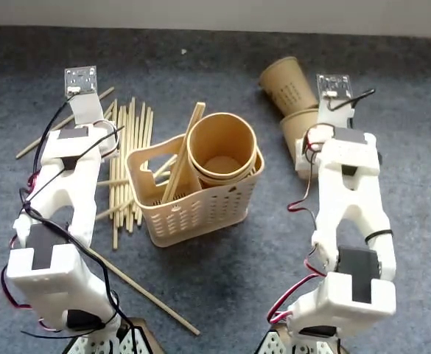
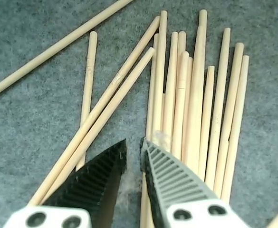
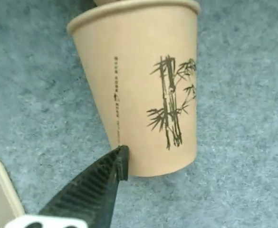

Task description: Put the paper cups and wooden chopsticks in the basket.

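**Grey carpeted tabletop: both grippers set low over what is left to gather**

Grey carpet is seen close beneath each wrist. The left gripper [image 2: 134, 151] is held just above the bundle of wooden chopsticks [image 2: 191, 95], its jaws parted by only a narrow gap with nothing clearly caught between them. This low, tip-down pose is judged to suit pinching one stick out of the row. The right gripper [image 3: 115, 166] is placed against the base end of a paper cup [image 3: 139, 85] lying on its side. It is wide open.

A bamboo drawing and a vertical line of small print are carried on that cup; the print cannot be read.

Farther out, a second fallen cup [image 1: 287, 85] lies touching the first. The basket [image 1: 193, 214] stands between the two arms, with nested cups [image 1: 222, 147] already inside and a few sticks [image 1: 182, 155] leaned upright beside them. Stray chopsticks [image 1: 149, 295] remain scattered on the carpet near the left arm's base, so the task is judged about half done.
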`<state>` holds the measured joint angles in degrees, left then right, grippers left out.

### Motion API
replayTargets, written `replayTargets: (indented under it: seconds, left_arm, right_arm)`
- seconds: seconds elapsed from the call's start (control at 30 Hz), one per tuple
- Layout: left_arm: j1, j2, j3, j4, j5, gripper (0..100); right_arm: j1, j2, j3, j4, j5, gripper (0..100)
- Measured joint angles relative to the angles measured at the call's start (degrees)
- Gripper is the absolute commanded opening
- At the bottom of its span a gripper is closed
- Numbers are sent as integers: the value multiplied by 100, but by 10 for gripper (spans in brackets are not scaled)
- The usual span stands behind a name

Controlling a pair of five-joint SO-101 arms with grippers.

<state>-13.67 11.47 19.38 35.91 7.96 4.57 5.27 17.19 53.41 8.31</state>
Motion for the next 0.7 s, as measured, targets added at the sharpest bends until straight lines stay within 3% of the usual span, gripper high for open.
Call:
replayTargets:
  seconds: [0.5, 0.6, 0.7]
  left_arm:
    - [0, 0, 0, 0, 0, 88]
    - [0, 18, 0, 0, 0, 88]
    - [0, 18, 0, 0, 0, 88]
  right_arm:
    - [1952, -62, 571, 818, 1055, 543]
    - [1925, -510, 571, 1099, 958, 543]
    - [1415, -1099, 571, 1398, 624, 543]
